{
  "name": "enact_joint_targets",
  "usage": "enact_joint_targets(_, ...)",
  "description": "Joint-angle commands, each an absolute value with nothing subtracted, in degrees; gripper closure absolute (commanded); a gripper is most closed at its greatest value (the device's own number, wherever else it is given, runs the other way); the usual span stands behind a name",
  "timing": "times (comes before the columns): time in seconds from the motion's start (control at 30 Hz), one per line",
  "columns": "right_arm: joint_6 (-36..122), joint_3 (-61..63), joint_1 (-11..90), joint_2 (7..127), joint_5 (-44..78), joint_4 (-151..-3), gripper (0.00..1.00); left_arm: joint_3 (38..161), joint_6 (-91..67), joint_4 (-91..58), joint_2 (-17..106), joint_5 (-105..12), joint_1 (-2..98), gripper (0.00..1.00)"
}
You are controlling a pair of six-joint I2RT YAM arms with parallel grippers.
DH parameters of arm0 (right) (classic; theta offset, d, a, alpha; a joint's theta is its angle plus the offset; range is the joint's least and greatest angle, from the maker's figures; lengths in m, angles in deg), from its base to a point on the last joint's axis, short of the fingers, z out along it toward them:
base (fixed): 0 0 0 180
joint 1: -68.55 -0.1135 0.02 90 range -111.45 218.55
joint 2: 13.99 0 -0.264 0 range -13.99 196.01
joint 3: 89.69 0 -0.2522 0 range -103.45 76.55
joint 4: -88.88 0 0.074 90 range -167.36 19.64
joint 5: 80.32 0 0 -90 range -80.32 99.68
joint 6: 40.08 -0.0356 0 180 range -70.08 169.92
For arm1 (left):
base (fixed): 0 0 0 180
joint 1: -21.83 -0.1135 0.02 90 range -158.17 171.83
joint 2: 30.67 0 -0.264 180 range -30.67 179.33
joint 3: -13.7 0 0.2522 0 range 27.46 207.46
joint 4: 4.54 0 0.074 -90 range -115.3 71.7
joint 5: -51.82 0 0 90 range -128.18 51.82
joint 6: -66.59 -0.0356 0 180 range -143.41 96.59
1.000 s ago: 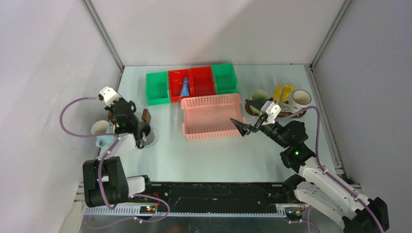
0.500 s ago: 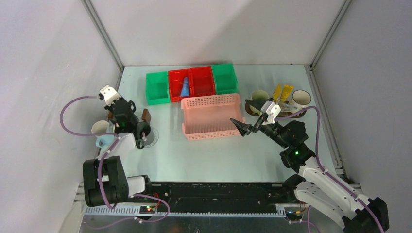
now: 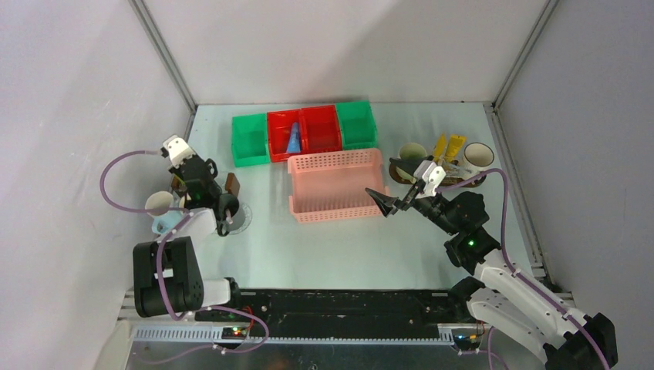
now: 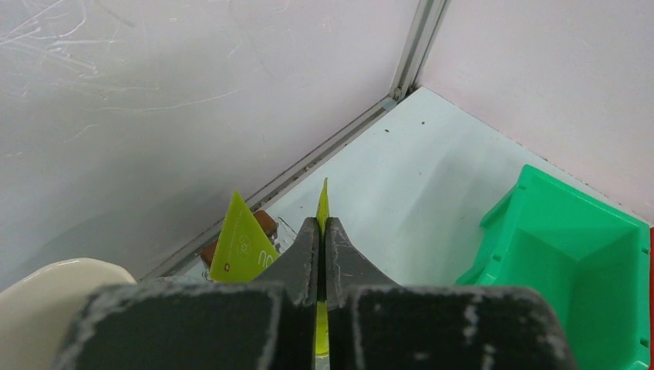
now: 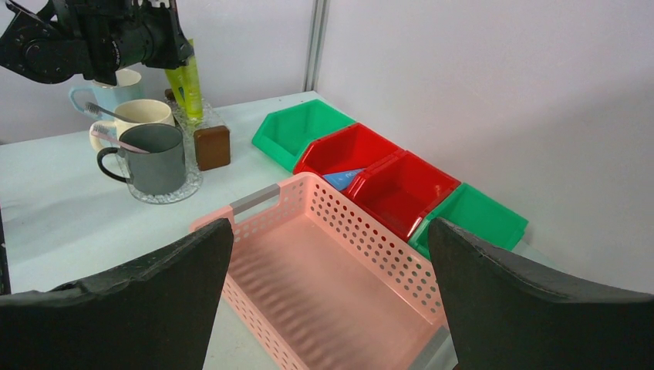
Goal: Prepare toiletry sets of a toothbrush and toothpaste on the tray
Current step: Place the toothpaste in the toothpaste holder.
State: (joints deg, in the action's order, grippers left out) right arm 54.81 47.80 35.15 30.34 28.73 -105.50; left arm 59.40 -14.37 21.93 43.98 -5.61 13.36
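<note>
while the left gripper [image 4: 322, 231] is pinched tight on a green tube [image 5: 185, 85], holding it upright beside the cream mug [image 5: 143, 114] by the left wall, we see the right gripper [image 5: 330, 227] spread fully, empty, over the pink basket [image 5: 324, 262]. the tray [image 3: 472, 183] lies far right, carrying a white mug [image 3: 478, 156], well apart from the tube.

Green tube [image 4: 323, 202] mostly hidden by left pincer [image 4: 319, 225]; cream mug [image 4: 54, 281] cropped.

Mugs [image 3: 412, 152] and yellow tubes [image 3: 455, 145] sit on the dark tray [image 3: 476, 182], right; left, gray mug [image 5: 154, 158] and cream mug [image 5: 143, 114] hold toothbrushes [image 5: 116, 141] beside green tube [image 5: 185, 85].
</note>
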Motion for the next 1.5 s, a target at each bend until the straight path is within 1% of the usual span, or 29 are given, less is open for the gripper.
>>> enact_joint_targets(0.0,55.8,48.2,35.2,29.9,28.4,-106.7,0.0,59.0,-13.2,26.7,44.0,-5.5,12.7,0.97)
enact_joint_targets(0.1,55.9,48.4,35.2,29.8,28.3,-106.9,0.01,57.6,-12.1,26.7,44.3,-5.2,12.7,0.93)
enact_joint_targets(0.2,56.1,48.4,35.2,29.7,28.2,-106.9,0.01,56.7,-11.6,26.9,44.7,-4.9,12.6,0.85)
enact_joint_targets(0.4,56.3,48.7,35.2,29.1,28.1,-106.9,0.01,55.1,-9.8,27.2,45.4,-4.1,12.7,0.81)
enact_joint_targets(0.53,56.5,48.9,35.2,28.5,28.1,-106.7,0.01,54.4,-9.6,27.1,44.8,-3.8,12.7,0.75)
enact_joint_targets(0.6,56.6,48.9,35.2,28.2,28.0,-106.6,0.0,54.3,-9.7,26.5,43.7,-3.7,12.7,0.68)
enact_joint_targets(0.63,56.6,48.9,35.2,28.0,28.0,-106.5,0.01,54.3,-9.8,25.8,43.2,-3.7,12.7,0.61)
enact_joint_targets(0.67,56.7,48.9,35.2,27.8,28.0,-106.4,0.0,54.6,-10.4,25.3,41.9,-4.0,12.7,0.58)
enact_joint_targets(0.7,56.8,48.9,35.2,27.8,28.1,-106.4,0.01,54.8,-10.8,24.0,41.2,-4.1,12.7,0.51)
enact_joint_targets(0.73,56.8,48.9,35.2,27.6,28.1,-106.3,0.0,55.4,-11.3,23.2,39.8,-4.5,12.6,0.47)
enact_joint_targets(0.8,56.9,48.9,35.2,27.4,28.1,-106.3,0.01,56.5,-11.9,19.9,37.5,-5.2,12.7,0.35)
enact_joint_targets(0.83,56.9,48.9,35.2,27.3,28.2,-106.4,0.01,57.0,-11.9,17.5,35.9,-5.7,12.7,0.32)
enact_joint_targets(0.87,57.0,48.8,35.1,27.2,28.2,-106.4,0.01,57.9,-12.0,15.0,35.1,-6.1,12.7,0.27)
enact_joint_targets(0.9,57.0,48.9,35.1,27.1,28.2,-106.3,0.01,58.3,-12.0,13.8,33.5,-6.9,12.7,0.24)
enact_joint_targets(1.0,57.3,48.9,35.1,26.6,28.2,-106.2,0.01,60.9,-11.6,7.7,30.6,-8.6,12.8,0.11)
enact_joint_targets(1.03,57.4,48.9,35.0,26.4,28.1,-106.1,0.01,61.6,-11.2,6.2,29.3,-9.4,12.9,0.09)
enact_joint_targets(1.07,57.5,48.9,35.0,26.3,28.0,-106.0,0.0,63.1,-10.8,2.6,28.7,-9.7,12.9,0.05)
enact_joint_targets(1.17,57.6,48.9,35.0,25.8,27.7,-105.6,0.01,67.1,-9.2,-4.9,26.6,-11.9,12.8,0.01)
enact_joint_targets(1.33,57.3,48.9,34.8,25.1,26.5,-105.2,0.0,76.3,-7.5,-18.8,26.7,-17.7,13.3,0.0)
enact_joint_targets(1.47,56.0,48.8,34.8,24.4,24.5,-104.7,0.01,82.9,-7.4,-25.9,29.2,-21.5,15.9,0.0)
